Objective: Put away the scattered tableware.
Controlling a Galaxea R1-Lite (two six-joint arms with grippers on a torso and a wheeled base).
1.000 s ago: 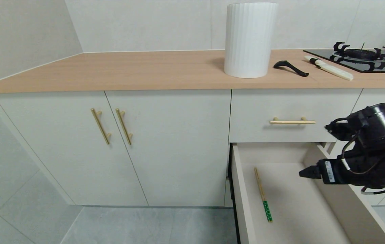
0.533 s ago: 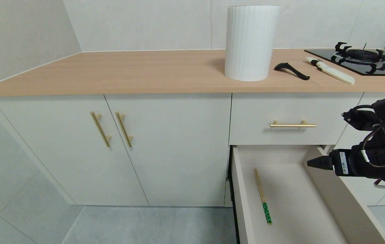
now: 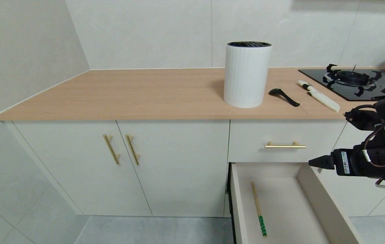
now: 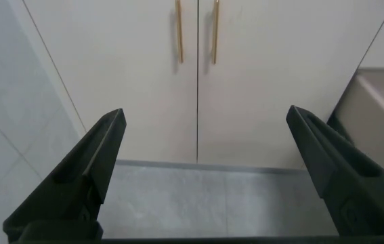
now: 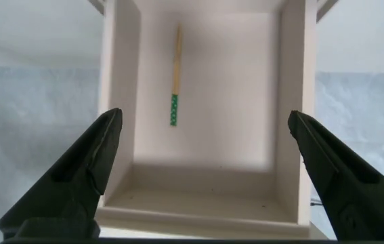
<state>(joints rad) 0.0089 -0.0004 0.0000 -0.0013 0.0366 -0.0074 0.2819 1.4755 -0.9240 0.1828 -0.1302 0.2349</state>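
Black R hand [image 5: 204,115], fingers [image 5: 95,159] wide apart, empty, over drawer [image 5: 120,102]

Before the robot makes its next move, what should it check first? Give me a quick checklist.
1. Drawer pulled open: ok.
2. Chopsticks lying inside it: ok.
3. Right gripper open and empty: ok.
4. Left gripper open and empty: ok.
5. Counter tidied: not ok; black spoon and knife lie beside the white holder.
6. Free room in the holder's slots: cannot tell.
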